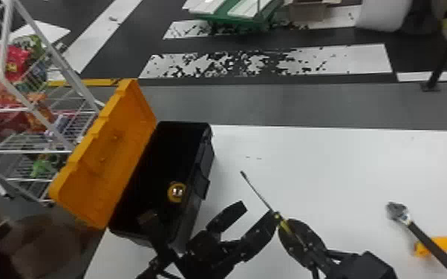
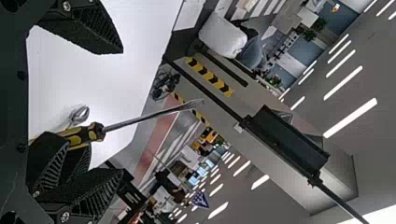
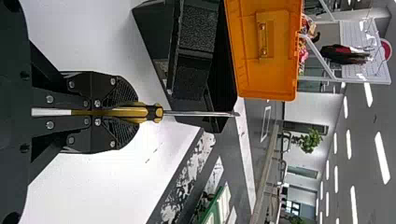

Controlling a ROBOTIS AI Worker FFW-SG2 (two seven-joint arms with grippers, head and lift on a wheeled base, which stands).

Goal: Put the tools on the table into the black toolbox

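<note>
Inside, the black toolbox (image 1: 205, 157) holds a round yellow item (image 1: 176, 191) toward five o'clock; outside at four o'clock, the right gripper (image 1: 285, 224) clasps the screwdriver (image 3: 128, 113), the left gripper (image 1: 258, 211) gapes, and the wrench (image 1: 425, 238) lies farther out.

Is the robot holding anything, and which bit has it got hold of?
Yes, a screwdriver! The right gripper is holding it by its yellow and black handle.
</note>
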